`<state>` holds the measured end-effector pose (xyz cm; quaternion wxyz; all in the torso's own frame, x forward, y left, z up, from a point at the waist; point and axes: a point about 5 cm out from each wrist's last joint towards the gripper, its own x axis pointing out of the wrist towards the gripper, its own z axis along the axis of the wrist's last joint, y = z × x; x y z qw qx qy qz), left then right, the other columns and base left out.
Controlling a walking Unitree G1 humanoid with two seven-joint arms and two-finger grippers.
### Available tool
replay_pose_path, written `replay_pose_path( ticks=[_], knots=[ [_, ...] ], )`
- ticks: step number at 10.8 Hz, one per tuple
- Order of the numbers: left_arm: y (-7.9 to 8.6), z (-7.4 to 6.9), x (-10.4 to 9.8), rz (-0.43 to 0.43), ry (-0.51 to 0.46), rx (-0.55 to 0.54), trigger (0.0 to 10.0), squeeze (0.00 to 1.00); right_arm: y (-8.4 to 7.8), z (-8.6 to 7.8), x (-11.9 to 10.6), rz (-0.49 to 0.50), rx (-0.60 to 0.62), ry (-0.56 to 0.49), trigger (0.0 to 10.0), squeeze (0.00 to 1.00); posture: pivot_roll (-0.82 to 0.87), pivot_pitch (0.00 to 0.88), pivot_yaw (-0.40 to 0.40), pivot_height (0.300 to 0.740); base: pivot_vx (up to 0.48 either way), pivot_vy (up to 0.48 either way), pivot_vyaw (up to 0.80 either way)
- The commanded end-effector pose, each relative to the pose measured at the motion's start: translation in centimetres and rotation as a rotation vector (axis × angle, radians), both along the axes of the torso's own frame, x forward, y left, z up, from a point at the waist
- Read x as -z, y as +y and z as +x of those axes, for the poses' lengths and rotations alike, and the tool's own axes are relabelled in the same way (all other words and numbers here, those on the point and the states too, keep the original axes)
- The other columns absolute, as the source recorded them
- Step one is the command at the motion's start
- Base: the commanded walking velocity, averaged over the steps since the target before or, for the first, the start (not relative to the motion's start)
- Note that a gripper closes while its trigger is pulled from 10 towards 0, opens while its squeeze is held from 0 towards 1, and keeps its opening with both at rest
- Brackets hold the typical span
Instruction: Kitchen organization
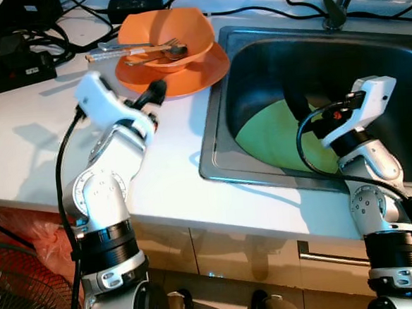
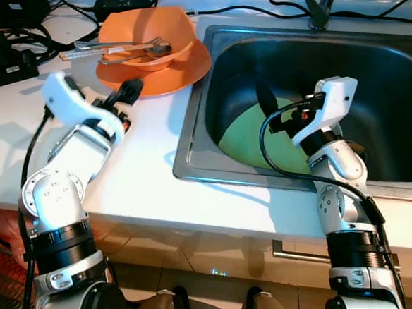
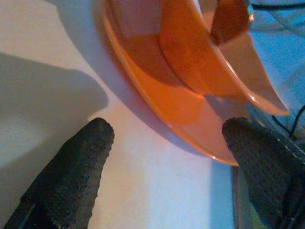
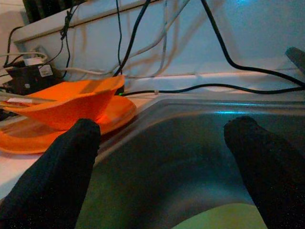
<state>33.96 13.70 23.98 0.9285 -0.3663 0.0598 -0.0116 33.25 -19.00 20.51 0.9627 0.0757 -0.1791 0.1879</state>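
The orange plate, bearing a bowl and cutlery, sits at the counter's back beside the sink. The left gripper is held open at its near rim; the right gripper is spread over the sink. The rim should be pinched squarely and lifted level, so nothing is spilled.

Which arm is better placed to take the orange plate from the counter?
Left. The left gripper is open right at the rim of the round orange plate on the white counter; the right gripper hangs open over the steel sink.

Orange bowl on an orange plate, green plate (pale, yellowish) in the grey sink.
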Motion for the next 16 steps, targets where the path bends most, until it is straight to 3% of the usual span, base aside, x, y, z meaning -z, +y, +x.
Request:
replay_pose_path(
  ticks=[1,5,7,9,11,13,16],
  knots=[
    [0.2,0.2,0.0,-0.009,0.020,-0.020,10.0,0.00,0.1,-0.2,0.0,-0.005,-0.013,0.001,10.0,0.00,0.12,0.195,0.026,0.740,0.000,0.000,0.00],
    [0.9,1.3,-0.4,-0.028,0.031,-0.035,10.0,0.00,0.3,-0.2,-0.4,-0.020,-0.044,-0.004,10.0,0.00,0.11,0.206,0.020,0.740,0.000,0.000,0.00],
    [1.1,1.7,-0.4,-0.017,0.031,-0.033,10.0,0.00,0.6,-0.7,-0.5,-0.041,-0.134,-0.006,10.0,0.00,0.11,0.208,0.020,0.740,0.000,0.000,0.00],
    [1.2,1.8,-0.2,-0.014,0.037,-0.031,10.0,0.00,1.7,-2.6,-0.7,-0.096,-0.388,-0.022,10.0,0.00,0.11,0.208,0.020,0.740,0.000,0.000,0.00],
    [1.2,2.0,-0.2,-0.028,0.042,-0.026,10.0,0.00,2.4,-3.4,-0.8,-0.078,-0.503,-0.022,10.0,0.00,0.10,0.211,0.021,0.740,0.000,0.000,0.00],
    [1.1,2.2,-0.2,-0.033,0.040,-0.011,10.0,0.00,2.8,-4.1,-1.3,-0.079,-0.605,-0.033,10.0,0.00,0.10,0.211,0.021,0.740,0.000,0.000,0.00],
    [0.7,2.9,0.1,0.006,0.060,0.099,10.0,0.00,3.1,-4.3,-1.2,-0.084,-0.637,-0.029,10.0,0.00,0.11,0.214,0.031,0.740,0.000,0.000,0.00]
  ],
)
